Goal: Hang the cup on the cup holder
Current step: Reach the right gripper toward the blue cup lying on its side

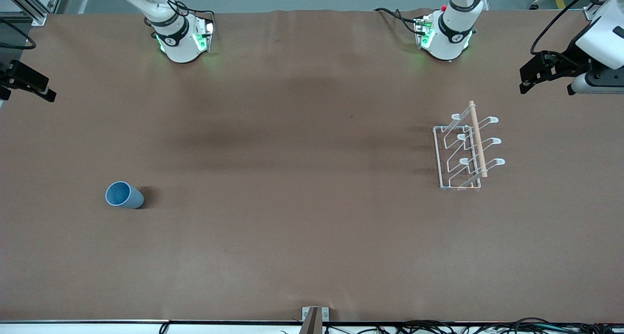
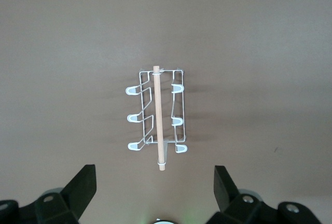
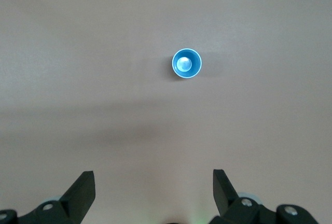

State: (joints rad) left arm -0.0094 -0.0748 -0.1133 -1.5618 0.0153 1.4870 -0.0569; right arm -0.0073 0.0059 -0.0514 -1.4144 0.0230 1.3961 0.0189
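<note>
The cup (image 1: 125, 195) stands upright, mouth up, on the table (image 1: 292, 236), toward the right arm's end and nearer the front edge. The cup holder (image 1: 465, 148) stands toward the left arm's end. The right gripper (image 3: 153, 193) hangs high over the table, fingers apart and empty. It should descend toward the front edge and close on the cup's wall. The left gripper (image 2: 155, 193), also spread and empty, waits above the holder.
</note>
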